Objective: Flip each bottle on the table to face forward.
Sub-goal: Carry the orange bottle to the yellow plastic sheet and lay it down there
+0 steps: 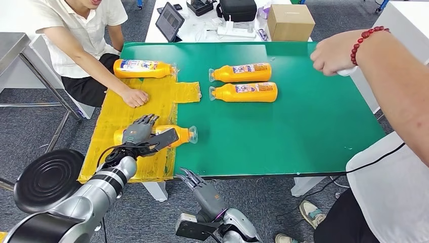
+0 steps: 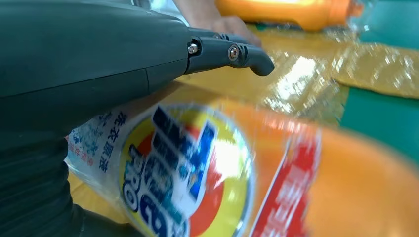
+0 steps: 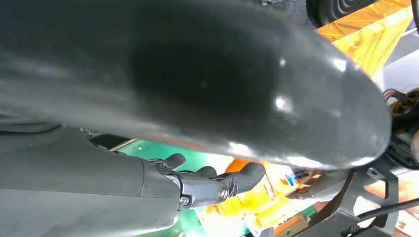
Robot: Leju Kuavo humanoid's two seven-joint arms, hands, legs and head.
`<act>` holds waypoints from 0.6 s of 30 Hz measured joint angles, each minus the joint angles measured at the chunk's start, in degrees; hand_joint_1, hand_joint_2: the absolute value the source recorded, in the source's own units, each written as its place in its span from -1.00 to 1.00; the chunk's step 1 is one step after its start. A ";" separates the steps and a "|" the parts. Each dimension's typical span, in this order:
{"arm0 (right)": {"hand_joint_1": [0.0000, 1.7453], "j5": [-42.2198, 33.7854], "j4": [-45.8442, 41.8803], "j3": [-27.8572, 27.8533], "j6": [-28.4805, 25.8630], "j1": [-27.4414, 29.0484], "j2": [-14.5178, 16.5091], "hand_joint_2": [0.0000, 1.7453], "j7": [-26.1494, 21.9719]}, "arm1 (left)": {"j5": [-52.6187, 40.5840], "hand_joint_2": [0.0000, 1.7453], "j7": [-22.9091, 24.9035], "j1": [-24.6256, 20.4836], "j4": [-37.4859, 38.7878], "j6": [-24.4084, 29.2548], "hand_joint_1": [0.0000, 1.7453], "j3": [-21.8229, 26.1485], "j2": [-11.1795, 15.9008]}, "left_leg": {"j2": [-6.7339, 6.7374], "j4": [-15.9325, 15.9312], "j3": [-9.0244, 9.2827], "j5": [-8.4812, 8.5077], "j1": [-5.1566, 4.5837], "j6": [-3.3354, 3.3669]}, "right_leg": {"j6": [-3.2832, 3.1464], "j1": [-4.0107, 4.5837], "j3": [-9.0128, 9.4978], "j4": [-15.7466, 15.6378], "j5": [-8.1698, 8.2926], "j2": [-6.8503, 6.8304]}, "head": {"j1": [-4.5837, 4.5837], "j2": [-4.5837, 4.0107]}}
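Fingers (image 1: 146,120) of the left hand (image 1: 140,132) stretch open over the near bottle (image 1: 183,134), and this hand does not grip the bottle. That bottle is orange and lies on its side on the yellow sheet (image 1: 126,109) at the near left part of the green table (image 1: 283,126). Its cap points to the right. Up close, its bright label (image 2: 183,182) faces the wrist camera.

Down below the table edge, the right hand (image 1: 200,186) hangs with its fingers apart and nothing in it.

Three more orange bottles lie on their sides. One far left bottle (image 1: 142,68) rests by the top of the yellow sheet. Two middle bottles (image 1: 242,72) (image 1: 245,92) lie side by side on the green.

A person's fist (image 1: 134,97) rests on the yellow sheet. Another person's arm (image 1: 384,66) with a red bead bracelet (image 1: 365,40) reaches in from the right.
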 joint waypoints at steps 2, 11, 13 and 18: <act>-1.00 -0.08 0.57 -0.13 -0.32 -0.20 0.14 -1.00 -0.21 | 0.28 1.00 0.47 -0.47 0.26 -1.46 -1.00 0.00 -0.10 | 0.02 0.00 0.01 -0.01 0.00 0.00 | 0.00 0.00 0.00 0.00 0.00 0.01 | 0.00 0.00; -1.00 -0.52 3.77 -0.82 -1.87 -0.56 0.89 -1.00 -1.35 | 1.15 1.00 -0.62 -1.22 0.67 -4.30 -1.00 0.33 -0.66 | -0.06 0.00 0.02 0.00 0.00 0.00 | 0.00 0.01 0.01 0.00 -0.01 -0.01 | -0.02 0.00; -1.00 -0.61 4.45 -0.90 -2.15 -0.57 1.02 -1.00 -1.58 | 0.80 1.00 -1.18 -1.34 0.67 -5.12 -1.00 0.31 -0.92 | -0.09 0.00 0.01 0.00 0.00 0.00 | 0.00 0.00 0.02 0.00 -0.01 -0.02 | -0.01 0.00; -1.00 -0.65 5.48 -1.22 -2.78 -0.56 1.29 -1.00 -1.72 | 0.37 1.00 -3.38 -1.29 0.65 -5.76 -1.00 0.04 -1.98 | -0.15 0.00 0.01 0.00 -0.07 0.01 | 0.00 -0.07 0.03 -0.02 -0.01 -0.03 | 0.00 0.00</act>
